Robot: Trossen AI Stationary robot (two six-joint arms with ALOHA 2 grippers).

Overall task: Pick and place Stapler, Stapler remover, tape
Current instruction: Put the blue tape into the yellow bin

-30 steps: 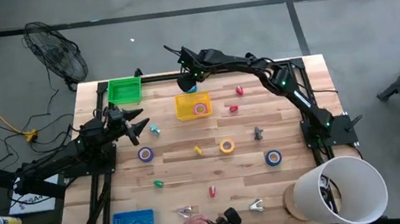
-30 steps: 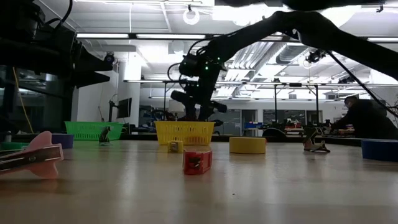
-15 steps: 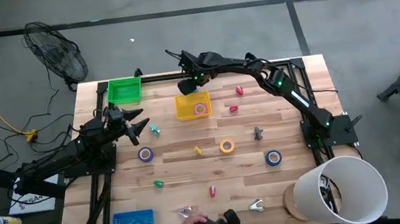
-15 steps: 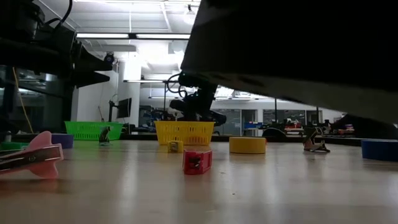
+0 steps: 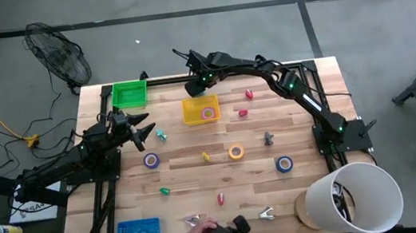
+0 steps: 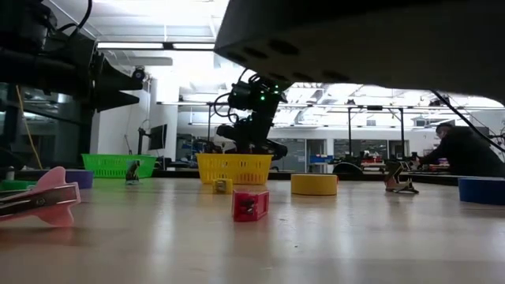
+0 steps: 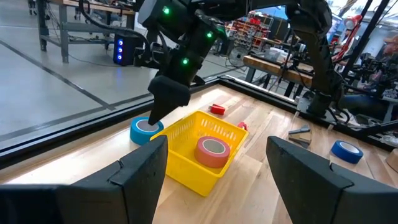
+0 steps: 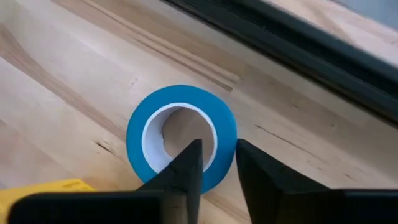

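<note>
Right gripper (image 8: 214, 163) seemingly pinches blue tape roll's (image 8: 180, 135) wall.

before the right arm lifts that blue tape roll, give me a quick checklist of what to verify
1. Right gripper straddles the wall of the blue tape roll, one finger inside the ring, one outside: ok.
2. Grip fully closed on the wall: cannot tell, the fingers look close around it but contact is not clear.
3. Roll lies flat on the table, behind the yellow basket and outside it: ok.
4. Basket has room: ok, only a pink tape roll inside.
5. Left gripper is open, holds nothing and sits back from the basket: ok.
</note>
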